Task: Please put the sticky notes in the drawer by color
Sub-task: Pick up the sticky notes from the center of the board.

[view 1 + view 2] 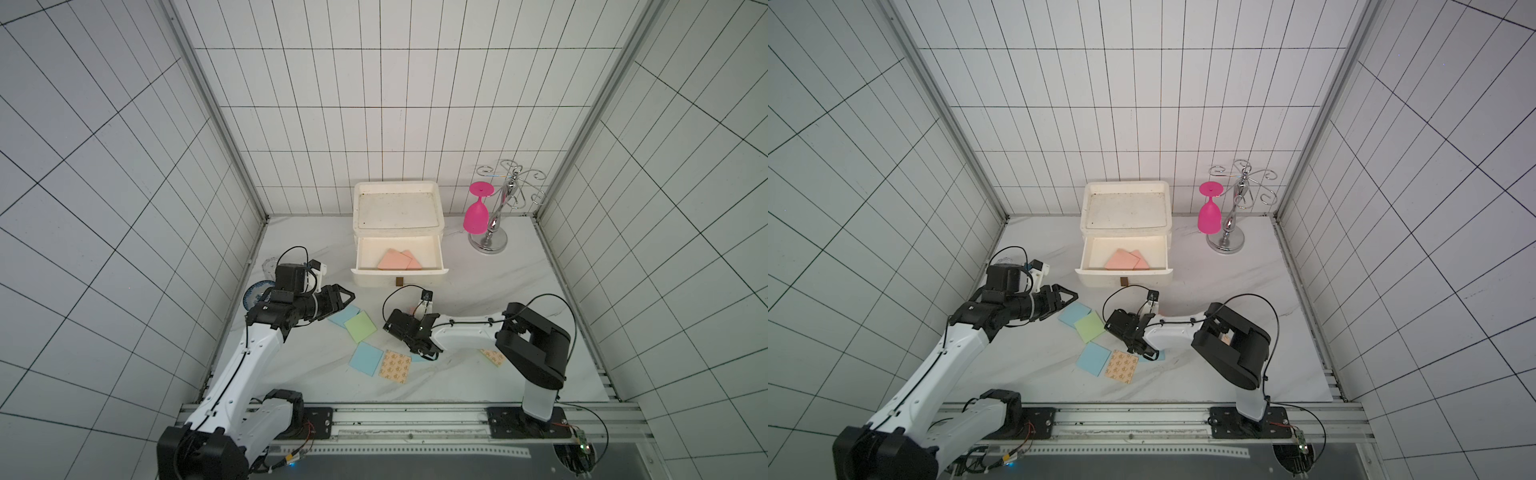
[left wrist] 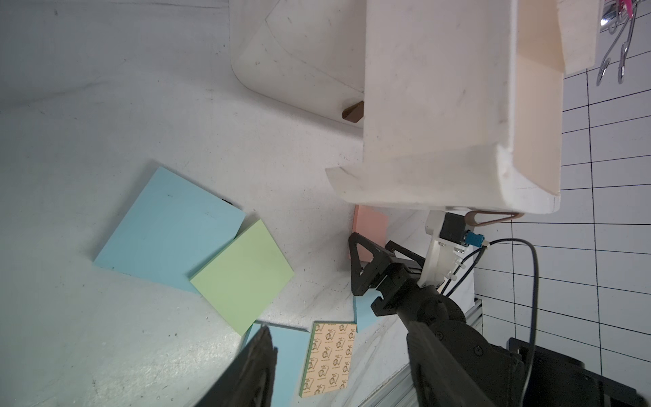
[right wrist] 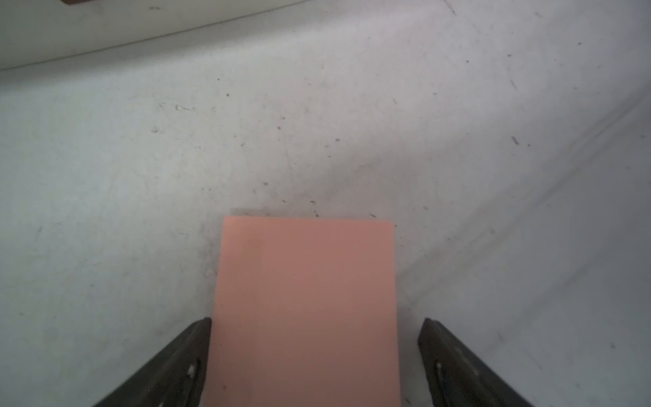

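Mid-surface, just before pulled-out drawer front: third salmon pad [image 3: 306, 282] lies flat. Right gripper [image 3: 317, 320] low over it, jaws wide, one each side, gap showing, no pinch yet; likely lining up edge grab. Two salmon pads [image 1: 398, 261] already in open drawer [image 1: 435, 253], chest at back edge. Left gripper [image 1: 347, 300] part-spread, empty, hovering leftward beside blue pads [image 1: 344, 316] and green pad [image 1: 360, 327], probably keeping clear. Tan pads [image 1: 395, 365] nearer front edge.

Left arm [image 1: 249, 353]: stretched forward, wrist tilted half down.
Left tool [image 1: 351, 296]: jaws apart, empty.
Right arm [image 1: 461, 328]: elbow high, forearm reaching left.
Right tool [image 3: 315, 322]: tilted down, jaws wide.
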Robot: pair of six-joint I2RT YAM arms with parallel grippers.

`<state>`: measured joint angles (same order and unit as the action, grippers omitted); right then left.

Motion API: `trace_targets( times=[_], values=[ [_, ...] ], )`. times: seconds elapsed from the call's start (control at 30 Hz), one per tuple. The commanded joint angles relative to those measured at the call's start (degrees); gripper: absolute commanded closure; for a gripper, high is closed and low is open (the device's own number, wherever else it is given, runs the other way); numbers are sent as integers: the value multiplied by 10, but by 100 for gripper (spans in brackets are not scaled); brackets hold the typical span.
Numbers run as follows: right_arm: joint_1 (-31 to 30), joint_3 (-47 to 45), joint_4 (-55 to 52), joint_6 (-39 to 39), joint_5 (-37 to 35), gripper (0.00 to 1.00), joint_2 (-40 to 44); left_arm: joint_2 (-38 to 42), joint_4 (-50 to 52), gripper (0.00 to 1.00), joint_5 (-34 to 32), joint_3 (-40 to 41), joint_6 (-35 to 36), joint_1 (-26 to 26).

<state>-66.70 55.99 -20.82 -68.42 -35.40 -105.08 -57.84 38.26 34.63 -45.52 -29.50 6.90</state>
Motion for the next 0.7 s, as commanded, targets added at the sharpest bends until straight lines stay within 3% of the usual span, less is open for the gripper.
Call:
trace_targets(
  times=[0.0,0.1,0.3,0.5,0.67],
  values=[
    [8,-60,-36,-21,12,9,35,13,-13,38,4,-2,10,-3],
    [23,-126,-2,-14,29,12,87,14,-12,38,3,-4,11,-3],
    [89,-240,120,102,140,13,187,8,-13,38,5,-2,13,-3],
    [159,-243,108,231,226,10,247,4,-12,38,9,-4,15,-2],
    [177,-202,13,277,213,7,249,9,-12,38,4,-1,13,-3]
  ],
)
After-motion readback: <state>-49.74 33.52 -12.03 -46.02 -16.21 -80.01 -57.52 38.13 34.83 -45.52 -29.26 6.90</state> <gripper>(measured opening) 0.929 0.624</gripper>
